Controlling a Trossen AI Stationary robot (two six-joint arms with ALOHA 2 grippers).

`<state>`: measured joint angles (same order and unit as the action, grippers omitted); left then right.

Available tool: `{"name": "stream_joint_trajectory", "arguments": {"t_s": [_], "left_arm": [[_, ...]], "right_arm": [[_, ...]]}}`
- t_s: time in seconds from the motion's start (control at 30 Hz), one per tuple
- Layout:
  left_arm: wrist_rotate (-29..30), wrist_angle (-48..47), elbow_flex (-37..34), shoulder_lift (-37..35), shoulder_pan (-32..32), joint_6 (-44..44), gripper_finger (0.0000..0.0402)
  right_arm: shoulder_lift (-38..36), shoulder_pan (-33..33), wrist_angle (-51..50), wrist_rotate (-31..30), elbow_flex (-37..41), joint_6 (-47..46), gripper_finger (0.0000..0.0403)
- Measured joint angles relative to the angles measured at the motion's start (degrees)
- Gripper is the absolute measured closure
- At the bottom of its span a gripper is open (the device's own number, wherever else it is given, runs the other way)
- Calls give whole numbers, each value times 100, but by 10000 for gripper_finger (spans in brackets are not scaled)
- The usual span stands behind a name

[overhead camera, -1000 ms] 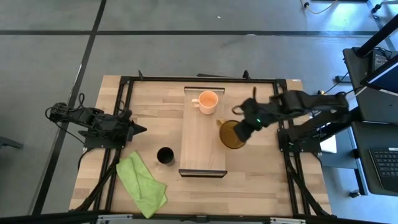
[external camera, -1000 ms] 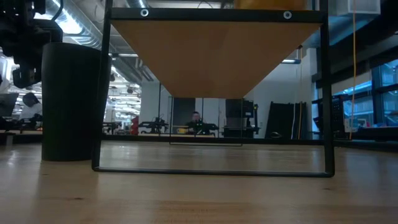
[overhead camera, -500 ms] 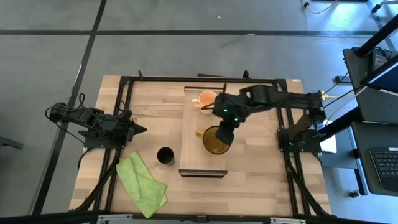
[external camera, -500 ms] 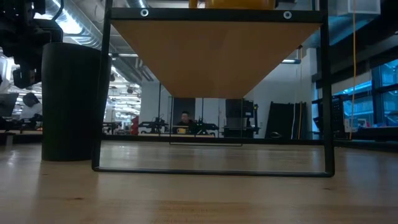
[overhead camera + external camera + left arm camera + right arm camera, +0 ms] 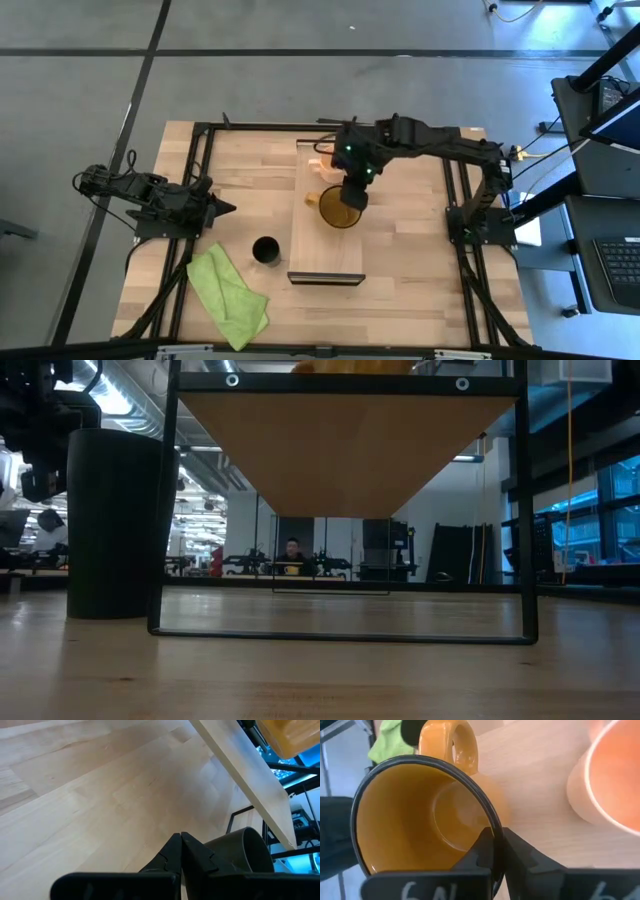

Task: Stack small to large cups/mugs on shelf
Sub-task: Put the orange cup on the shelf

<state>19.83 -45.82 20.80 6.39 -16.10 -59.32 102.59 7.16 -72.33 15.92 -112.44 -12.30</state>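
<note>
- My right gripper is clamped on the rim of the yellow mug. In the right wrist view the two fingers pinch the dark rim from either side, one inside the mug and one outside.
- From above, the yellow mug sits over the middle of the shelf, handle turned toward the left arm's side. I cannot tell from any view whether its base is touching the board or just above it.
- Just beside it, toward the far end of the shelf, is the orange mug. From overhead it is mostly hidden under my right arm, with only a sliver showing. The two mugs are close but apart.
- The black cup stands upright on the table, off the shelf on the left arm's side — near the green cloth.
- My left gripper waits over the table's left part, pointing toward the shelf. The left wrist view shows its fingers pressed together with nothing between them — the black cup is just beyond them.
</note>
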Motion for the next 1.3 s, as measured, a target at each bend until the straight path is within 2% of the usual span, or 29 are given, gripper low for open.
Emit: {"name": "stream_joint_trajectory", "arguments": {"t_s": [0.37,0.5,0.83,1.3], "left_arm": [[94,-2,-2,0,0,150,401],[95,-2,-4,0,0,148,401],[124,-2,-4,-2,0,144,401],[155,-2,-4,-2,0,146,401]], "right_arm": [[17,218,79,213,0,1285,383],[63,223,351,202,0,1354,383],[423,223,292,100,5,1425,381],[408,245,310,-267,2,1545,366]]}}
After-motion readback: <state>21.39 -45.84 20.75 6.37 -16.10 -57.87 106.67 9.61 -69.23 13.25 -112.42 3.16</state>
